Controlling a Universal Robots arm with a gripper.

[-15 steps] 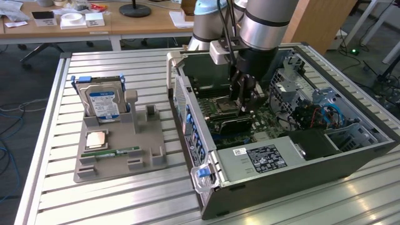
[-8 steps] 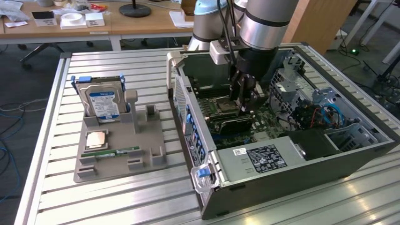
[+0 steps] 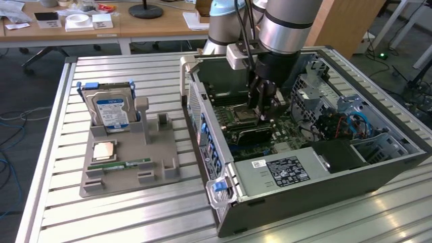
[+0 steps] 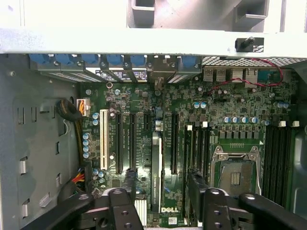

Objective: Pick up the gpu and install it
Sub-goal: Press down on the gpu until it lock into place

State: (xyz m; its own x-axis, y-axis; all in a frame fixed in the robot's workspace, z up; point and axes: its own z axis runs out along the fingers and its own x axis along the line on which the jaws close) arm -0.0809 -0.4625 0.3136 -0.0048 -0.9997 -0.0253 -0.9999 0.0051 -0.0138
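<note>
The computer case (image 3: 378, 174) is grey sheet metal, matt, with blue plastic clips at its rear slots. The motherboard (image 4: 192, 120) is glossy green circuit board. The slatted table (image 3: 121, 212) is pale brushed metal; the holder tray (image 3: 128, 172) is matt grey plastic.

Arm (image 3: 287, 25) vertical, gripper (image 4: 160, 184) jaws apart.

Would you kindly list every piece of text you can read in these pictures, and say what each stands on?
"DELL": white print on the motherboard, near the gripper.
Power supply label: too small to read.
Hard drive label: blurred.
Card edge print: unreadable.
</note>
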